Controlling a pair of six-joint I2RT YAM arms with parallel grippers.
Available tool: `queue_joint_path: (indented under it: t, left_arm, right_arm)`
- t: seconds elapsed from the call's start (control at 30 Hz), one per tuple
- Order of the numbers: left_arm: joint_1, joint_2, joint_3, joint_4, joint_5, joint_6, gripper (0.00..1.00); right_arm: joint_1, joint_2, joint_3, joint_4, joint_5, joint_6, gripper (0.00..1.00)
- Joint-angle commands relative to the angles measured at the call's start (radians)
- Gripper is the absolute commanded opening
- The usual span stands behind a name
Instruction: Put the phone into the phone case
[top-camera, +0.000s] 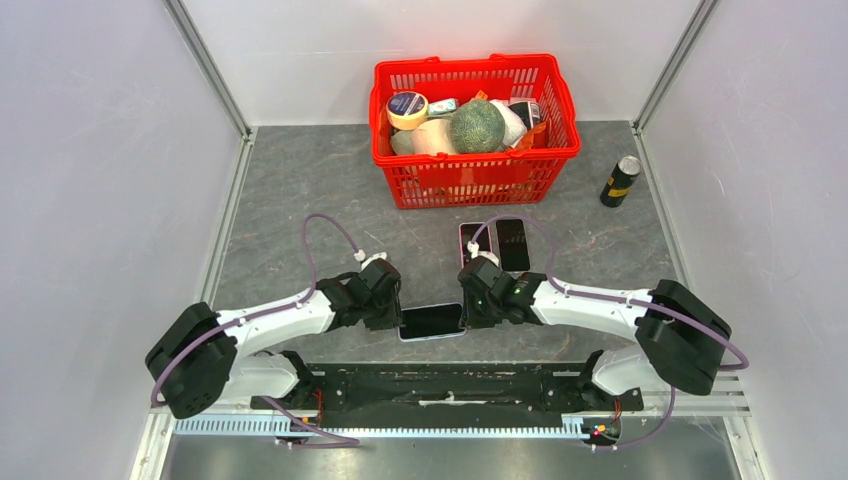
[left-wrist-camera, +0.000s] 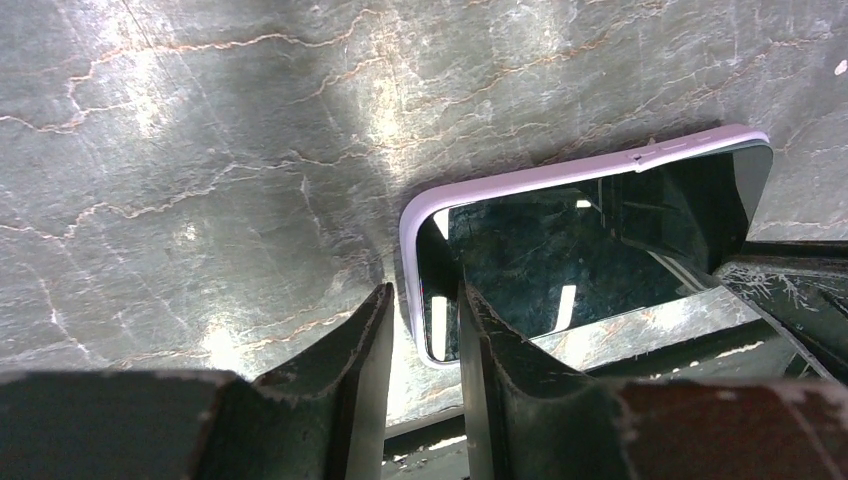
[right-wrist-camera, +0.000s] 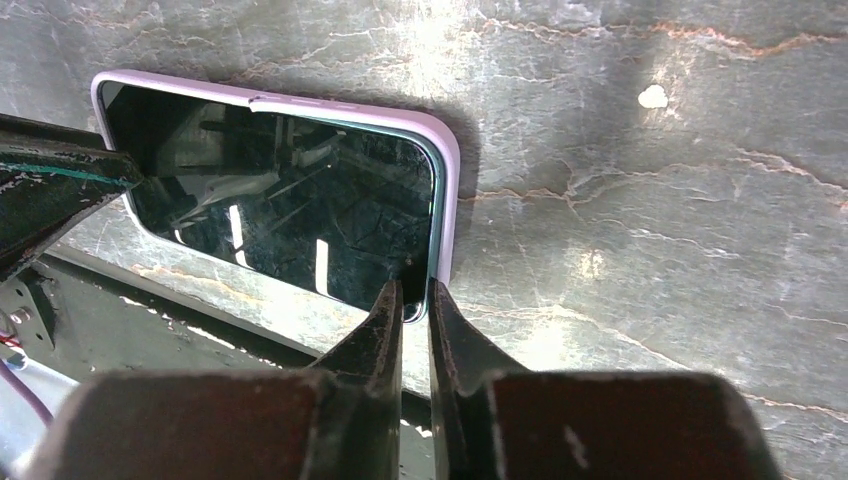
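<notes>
A phone with a dark screen lies flat on the table in a lilac phone case, between my two grippers near the front edge. My left gripper is at its left short end. In the left wrist view its fingers stand slightly apart astride the case rim, not clamped on it. My right gripper is at the right short end. In the right wrist view its fingers are nearly together, pinching the case's rim at the near corner. The screen sits inside the case.
Two more phone-like slabs lie behind the right gripper, one light-edged and one dark. A red basket full of goods stands at the back. A dark can stands at the back right. The arm mount rail runs along the front.
</notes>
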Motion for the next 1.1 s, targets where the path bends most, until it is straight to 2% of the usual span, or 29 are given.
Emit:
queue_joint_path:
  t: [0.0,0.13,0.33,1.07]
  left_arm:
    - [-0.003,0.014,0.004,0.032,-0.024,-0.025,0.35]
    - [-0.003,0.025,0.005,0.04,-0.021,-0.025,0.34]
    - [-0.004,0.034,0.007,0.043,-0.019,-0.024,0.34]
    - [-0.005,0.079,0.032,0.042,-0.01,-0.009,0.32]
  right_arm:
    - [0.028,0.048,0.023,-0.002,0.019,0.015,0.12]
    - [0.046,0.075,0.031,-0.002,0.032,0.017,0.06]
    - [0.08,0.115,0.044,-0.009,0.059,0.024,0.01]
    - [0.228,0.348,0.024,0.043,0.116,0.124,0.0]
